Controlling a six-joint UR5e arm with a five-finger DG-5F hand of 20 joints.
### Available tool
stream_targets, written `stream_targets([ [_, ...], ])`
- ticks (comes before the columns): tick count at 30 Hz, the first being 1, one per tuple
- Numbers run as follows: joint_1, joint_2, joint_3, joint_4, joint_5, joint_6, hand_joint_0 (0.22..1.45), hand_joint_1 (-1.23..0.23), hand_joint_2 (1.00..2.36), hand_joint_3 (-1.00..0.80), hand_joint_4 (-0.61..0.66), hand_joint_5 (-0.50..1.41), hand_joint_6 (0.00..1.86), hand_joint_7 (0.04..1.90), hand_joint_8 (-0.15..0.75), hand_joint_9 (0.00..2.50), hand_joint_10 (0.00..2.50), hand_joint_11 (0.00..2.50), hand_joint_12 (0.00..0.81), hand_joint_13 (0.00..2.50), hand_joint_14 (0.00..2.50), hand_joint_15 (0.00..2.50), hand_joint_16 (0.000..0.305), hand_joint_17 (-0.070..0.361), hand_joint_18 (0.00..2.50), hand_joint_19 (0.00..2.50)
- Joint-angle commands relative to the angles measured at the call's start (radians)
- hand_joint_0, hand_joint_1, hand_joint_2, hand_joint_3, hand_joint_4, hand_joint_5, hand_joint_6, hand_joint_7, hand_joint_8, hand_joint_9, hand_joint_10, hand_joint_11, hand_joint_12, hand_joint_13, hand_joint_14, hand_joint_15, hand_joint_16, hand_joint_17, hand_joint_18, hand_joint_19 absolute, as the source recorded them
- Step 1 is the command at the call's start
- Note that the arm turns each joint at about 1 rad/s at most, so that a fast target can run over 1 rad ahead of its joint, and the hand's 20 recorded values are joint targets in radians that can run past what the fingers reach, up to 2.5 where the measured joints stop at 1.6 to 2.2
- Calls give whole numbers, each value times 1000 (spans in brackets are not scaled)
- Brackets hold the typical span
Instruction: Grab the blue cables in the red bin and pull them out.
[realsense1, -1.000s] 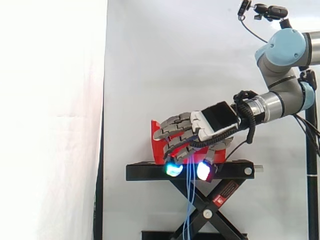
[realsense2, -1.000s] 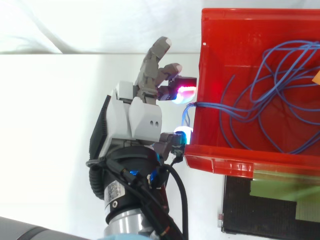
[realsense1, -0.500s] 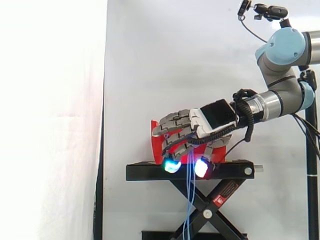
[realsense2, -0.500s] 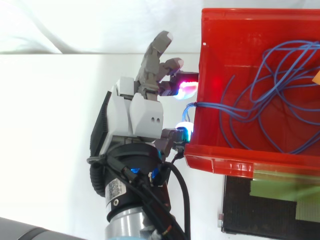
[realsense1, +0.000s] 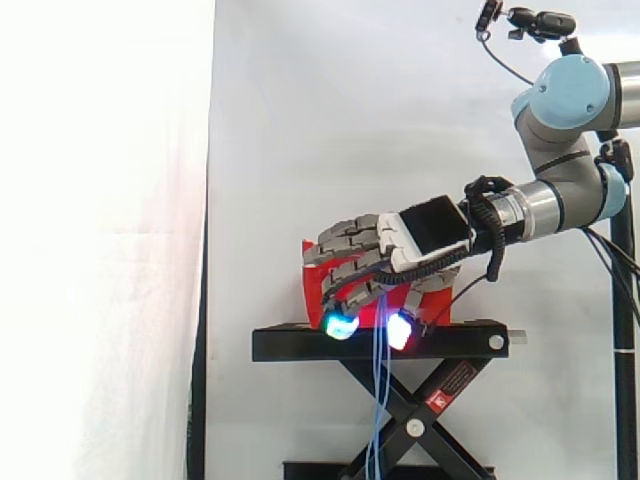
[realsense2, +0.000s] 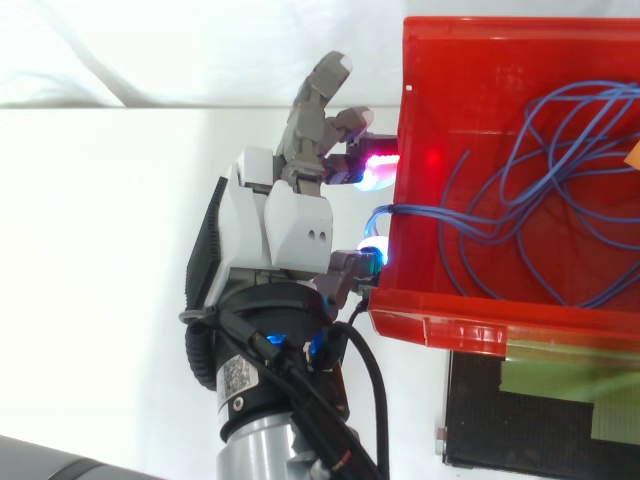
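The red bin (realsense2: 470, 322) holds a loose tangle of blue cables (realsense2: 520, 200). A few strands cross its front wall and hang straight down past the stand (realsense1: 377, 400). My hand (realsense1: 430, 230) hovers just outside that wall, palm facing it, also seen from above (realsense2: 280, 225). Its fingers are loosely bent downward and spread apart. A cyan-glowing fingertip (realsense1: 341, 325) and a red-glowing one (realsense1: 399, 332) sit on either side of the hanging strands with a gap between them. Nothing is pinched.
The bin (realsense1: 312, 285) rests on a black scissor stand (realsense1: 290, 343) before the white curtain. An orange scrap (realsense2: 633, 155) shows at the bin's right edge. A black plate with tape (realsense2: 540, 410) lies beside the bin.
The hand has risen slightly and edged closer to the bin's front wall. The hanging cables stay where they were.
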Motion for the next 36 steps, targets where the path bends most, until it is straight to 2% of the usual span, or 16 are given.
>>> stream_targets([
  [1,0,0,0,-1,1,0,770,-934,1000,-1000,179,756,8,650,261,690,16,435,357,332,11,293,49,111,224,461],
  [12,1,0,-12,0,1,0,770,-932,1000,-1000,183,789,8,666,263,691,18,435,357,332,11,298,49,111,225,461],
  [24,4,0,-12,8,1,0,779,-932,1000,-1000,164,892,3,782,265,728,16,436,357,359,13,296,49,109,245,462],
  [36,3,0,-11,5,3,0,783,-924,1000,-1000,165,888,108,753,265,737,16,435,356,370,12,304,48,109,260,469],
])
